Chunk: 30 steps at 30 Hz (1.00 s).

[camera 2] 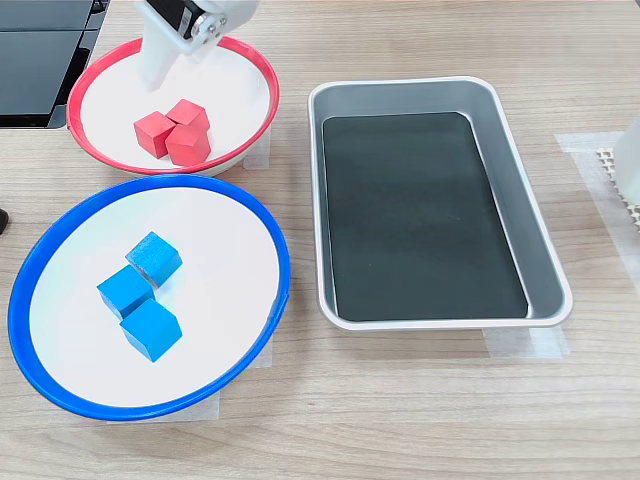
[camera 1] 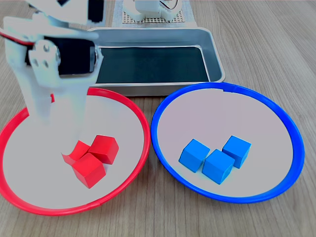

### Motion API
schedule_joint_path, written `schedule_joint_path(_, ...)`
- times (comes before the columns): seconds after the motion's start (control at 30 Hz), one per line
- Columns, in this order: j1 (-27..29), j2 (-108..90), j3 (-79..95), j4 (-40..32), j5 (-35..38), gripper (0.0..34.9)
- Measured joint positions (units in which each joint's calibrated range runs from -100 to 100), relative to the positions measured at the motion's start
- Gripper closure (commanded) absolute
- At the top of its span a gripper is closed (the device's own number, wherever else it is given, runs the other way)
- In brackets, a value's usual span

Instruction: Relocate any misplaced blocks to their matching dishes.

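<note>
My gripper [camera 1: 66, 148] hangs over the red-rimmed dish [camera 1: 129, 109] at the desk's edge, fingertips just beside the three red cubes [camera 1: 94, 158]; whether my fingers are parted or closed, I cannot tell. The three blue cubes [camera 1: 215, 157] sit clustered in the blue-rimmed dish [camera 1: 163, 106]. Colours match throughout, so sorting looks finished. All cubes are matte, equal-sized, small. The metal tray [camera 2: 545, 250] holds none.

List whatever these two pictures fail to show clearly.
- Gripper: in the first exterior view the blurred white arm covers its tips; in the second exterior view the top edge cuts it off. Open or shut cannot be told.
- Red blocks: the left one is partly behind the arm in the first exterior view.
- Red plate: its far rim is hidden by the arm in both exterior views.
</note>
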Motion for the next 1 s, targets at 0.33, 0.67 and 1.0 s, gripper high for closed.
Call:
schedule_joint_path(0.33,-6.37,-29.07,32.49,-7.91,-4.44,34.6)
schedule_joint_path(0.67,-16.64,-62.92,66.61,-11.99,-13.19,34.6)
schedule_joint_path(1.0,-18.41,-85.59,85.30,-17.70,-21.00,34.6)
